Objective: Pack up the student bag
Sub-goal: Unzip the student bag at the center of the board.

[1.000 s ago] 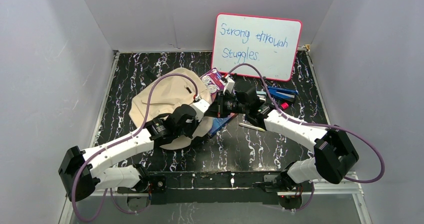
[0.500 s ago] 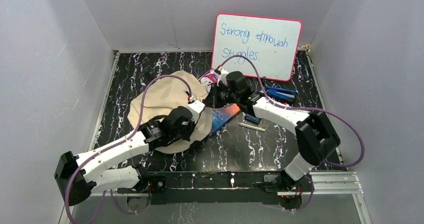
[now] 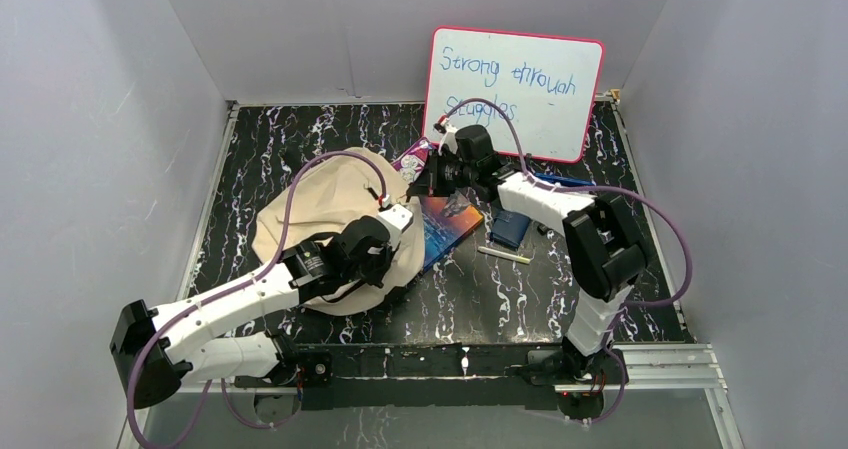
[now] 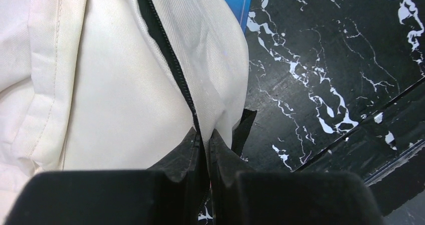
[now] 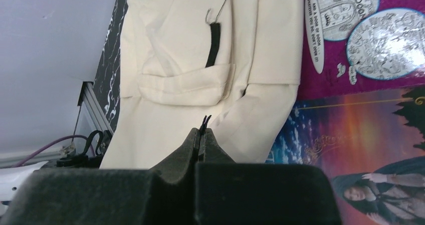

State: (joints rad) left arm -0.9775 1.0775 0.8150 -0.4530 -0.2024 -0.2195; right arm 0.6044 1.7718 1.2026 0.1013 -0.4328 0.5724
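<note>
Student bag point(image 3: 320, 197) in L gripper point(image 4: 203, 137), R gripper point(image 5: 202, 131).

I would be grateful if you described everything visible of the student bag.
The student bag is a soft cream canvas backpack, slumped and creased on the black marbled table, left of centre. It shows a front flap pocket, a black webbing strip and a dark zipper. The left pincer is shut on its zipper seam; the right pincer is shut on a thin dark tab, seemingly a zipper pull. Its right edge lies over a colourful book.
</note>
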